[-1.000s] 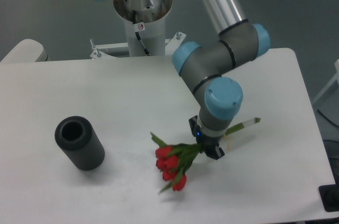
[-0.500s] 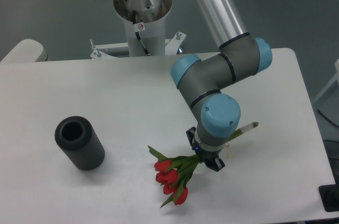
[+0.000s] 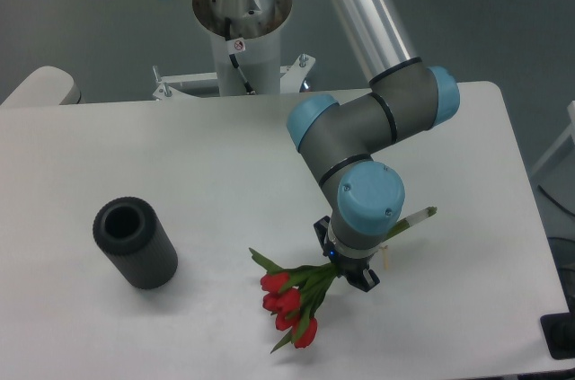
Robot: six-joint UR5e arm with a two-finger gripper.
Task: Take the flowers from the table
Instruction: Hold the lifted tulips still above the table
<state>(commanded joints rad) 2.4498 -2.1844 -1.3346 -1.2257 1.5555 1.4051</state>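
Flowers (image 3: 292, 295), a small bunch of red tulips, are held above the table toward its front edge, right of its middle. Long axis runs diagonally: red heads and green leaves point to the front-left, pale stem ends (image 3: 420, 216) point to the back-right, toward the table's right edge. One green leaf tip sticks out to the left of the heads.

Gripper (image 3: 346, 265) is directly over the stems, partway along the bunch, with the heads emerging on its front-left side and the stem ends showing past the wrist on its back-right side. Black fingers straddle the stems and look closed onto them; the contact itself is hidden under the blue-capped wrist joint (image 3: 370, 203). The bunch is held clear of the tabletop.

Black ribbed cylinder (image 3: 136, 243) stands upright near the left front of the table, well apart from the flowers, open end facing up.
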